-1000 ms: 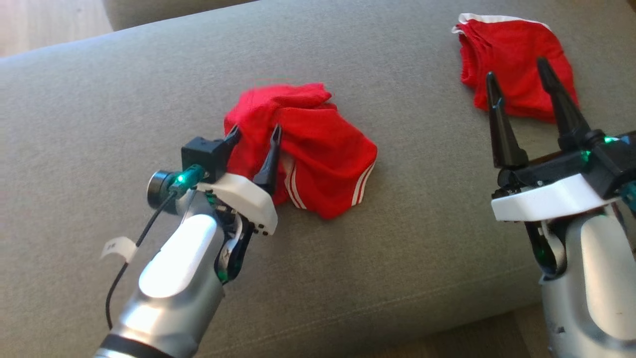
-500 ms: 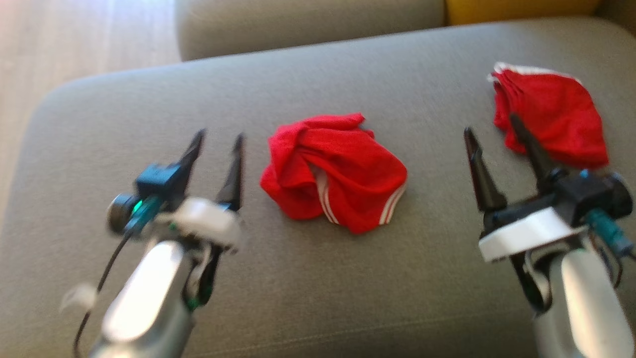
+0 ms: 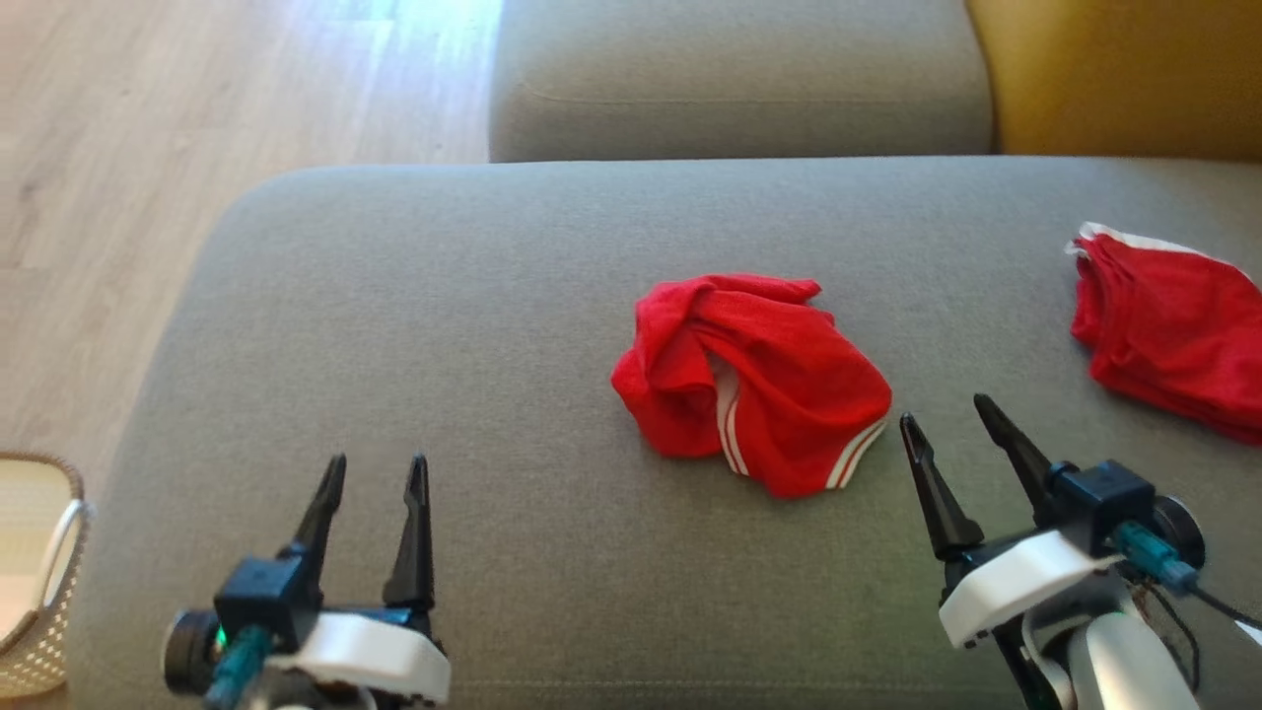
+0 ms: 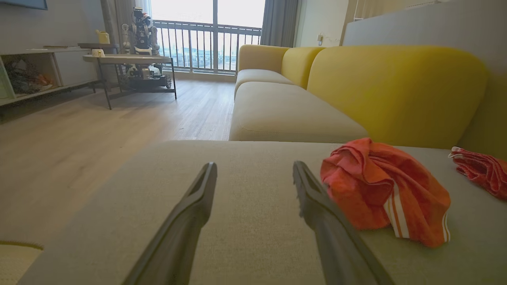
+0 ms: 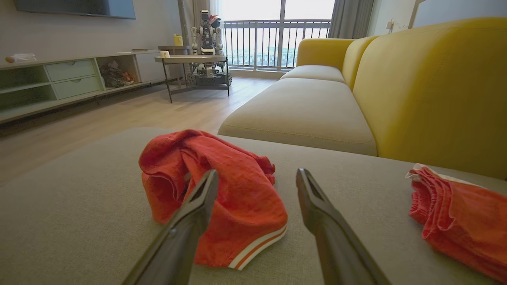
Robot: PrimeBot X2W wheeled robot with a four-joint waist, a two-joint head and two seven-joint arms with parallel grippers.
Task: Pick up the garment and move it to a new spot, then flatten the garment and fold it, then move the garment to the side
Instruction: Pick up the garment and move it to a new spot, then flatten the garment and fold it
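Observation:
The garment (image 3: 779, 385) is a crumpled red piece with white stripes at its hem, lying in the middle of the grey cushion (image 3: 473, 296). My left gripper (image 3: 378, 461) stands open at the lower left, well clear of it, with nothing between its fingers. In the left wrist view the garment (image 4: 380, 190) lies just right of the open left gripper (image 4: 254, 164). My right gripper (image 3: 944, 410) is open just right of the garment's striped corner. In the right wrist view the garment (image 5: 233, 190) sits ahead and left of the right gripper (image 5: 257, 171), behind its left finger.
A second red garment (image 3: 1173, 330) with a white band lies at the cushion's right end. A woven basket (image 3: 39, 572) stands on the wood floor (image 3: 148, 148) at the left. Another grey seat (image 3: 739, 79) and a yellow backrest (image 3: 1124, 69) lie beyond.
The head camera has shifted, so the whole scene sits lower and further right. My left gripper has come off the garment and drawn back to the left; the garment lies free.

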